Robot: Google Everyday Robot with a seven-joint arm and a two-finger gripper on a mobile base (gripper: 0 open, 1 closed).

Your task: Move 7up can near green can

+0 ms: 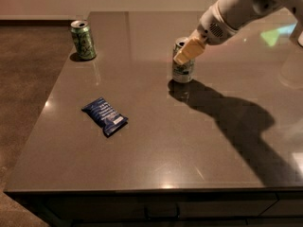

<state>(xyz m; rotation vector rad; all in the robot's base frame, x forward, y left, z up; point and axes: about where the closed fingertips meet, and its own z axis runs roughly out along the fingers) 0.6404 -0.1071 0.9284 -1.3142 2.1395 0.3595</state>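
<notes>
The pincer (187, 52) sits at the top of the 7up can (182, 71), upright mid-table (189, 141); whether it has closed I cannot tell; the green can (83, 40) stands well apart, far left; best grip squarely, carry level, clear of the blue packet (104, 116)

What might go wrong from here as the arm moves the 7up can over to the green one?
1. The end effector meets the 7up can near its top rim, so the can may tip or slip once it is moved.
2. The green can stands close to the far left corner of the table; an overshoot could knock it off.
</notes>
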